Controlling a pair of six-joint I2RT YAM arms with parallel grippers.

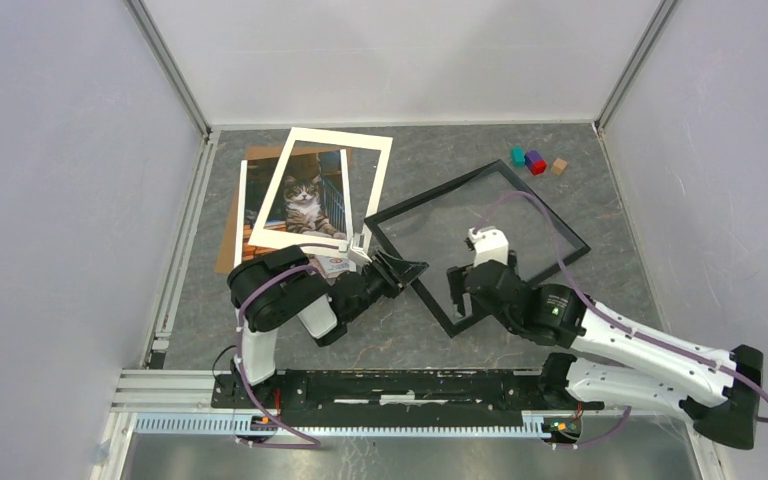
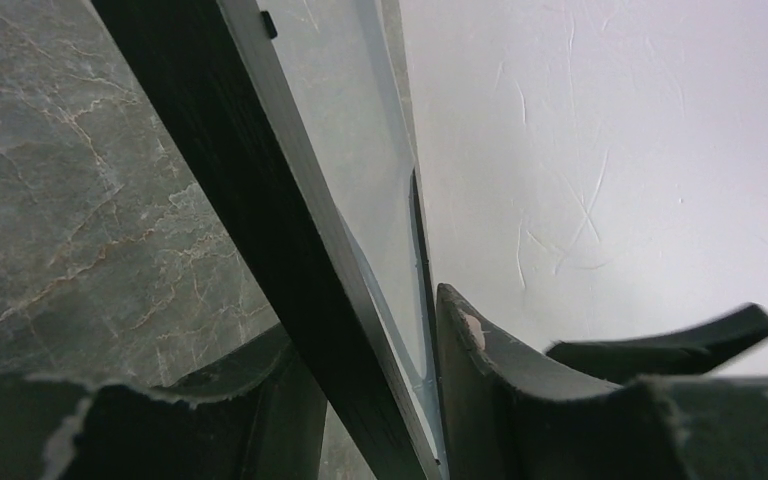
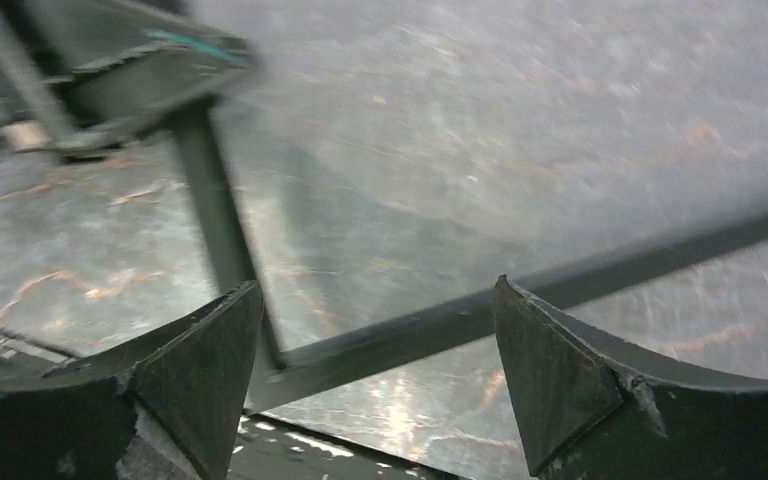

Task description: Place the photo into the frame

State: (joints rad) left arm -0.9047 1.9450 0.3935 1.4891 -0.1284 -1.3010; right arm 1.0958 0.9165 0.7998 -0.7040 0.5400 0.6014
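My left pincer (image 1: 401, 268) grips the frame (image 1: 547, 206) by its near-left edge, with bar and glass between the fingers. My right pincer (image 1: 458, 300) hangs wide open over the frame's near corner, holding nothing. To do this well I'd say the frame wants a firm, level hold so the glass cannot slide. The photo (image 1: 305, 205) lies left of the frame under a white mat (image 1: 332, 139), just beyond my left pincer and clear of both.

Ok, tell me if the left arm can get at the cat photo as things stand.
Probably not yet: the left pincer is closed on an edge of the thin black picture frame, and a white cardboard mat overlaps the colour cat photo. Freed, it looks near enough.
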